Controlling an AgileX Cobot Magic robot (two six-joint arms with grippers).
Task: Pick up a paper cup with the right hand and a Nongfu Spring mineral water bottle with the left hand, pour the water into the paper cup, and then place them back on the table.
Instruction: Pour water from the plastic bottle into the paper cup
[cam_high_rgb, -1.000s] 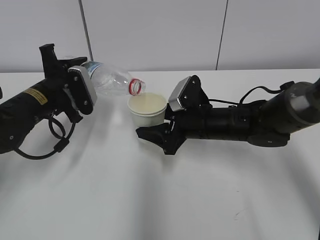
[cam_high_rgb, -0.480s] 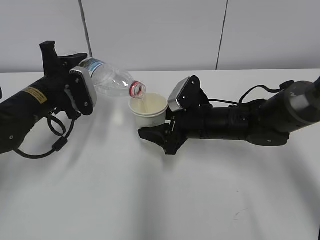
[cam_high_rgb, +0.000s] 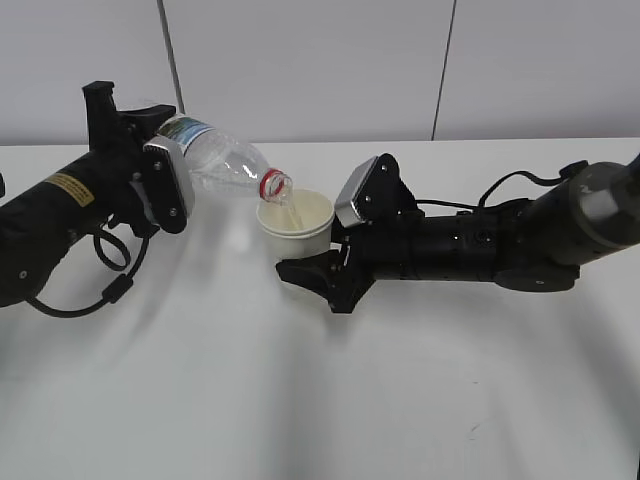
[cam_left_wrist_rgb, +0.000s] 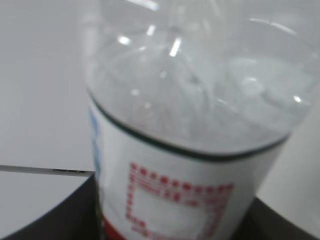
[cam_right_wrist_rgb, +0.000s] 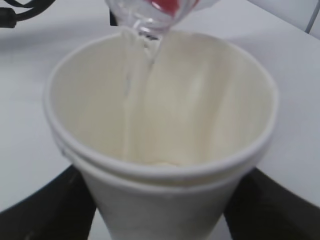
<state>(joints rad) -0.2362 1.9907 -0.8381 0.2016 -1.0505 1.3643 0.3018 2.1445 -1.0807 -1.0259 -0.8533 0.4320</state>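
Note:
My left gripper (cam_high_rgb: 160, 165) is shut on the Nongfu Spring mineral water bottle (cam_high_rgb: 225, 165), held tilted with its red-ringed mouth over the paper cup (cam_high_rgb: 295, 220). In the left wrist view the bottle (cam_left_wrist_rgb: 190, 150) fills the frame, its label between the black fingers (cam_left_wrist_rgb: 55, 215). My right gripper (cam_high_rgb: 305, 262) is shut on the paper cup and holds it above the white table (cam_high_rgb: 300, 400). In the right wrist view the cup (cam_right_wrist_rgb: 165, 200) sits between the black fingers (cam_right_wrist_rgb: 45, 210) and a thin stream of water (cam_right_wrist_rgb: 132, 85) runs from the bottle mouth (cam_right_wrist_rgb: 160, 12) down the cup's cream inside.
A looped black cable (cam_high_rgb: 110, 275) hangs under the left arm. A black cable (cam_high_rgb: 510, 185) arches over the right arm. A grey panelled wall (cam_high_rgb: 320, 70) stands behind the table's far edge.
The bottle has tipped further down toward the cup and water now streams into it. Both arms have shifted only slightly.

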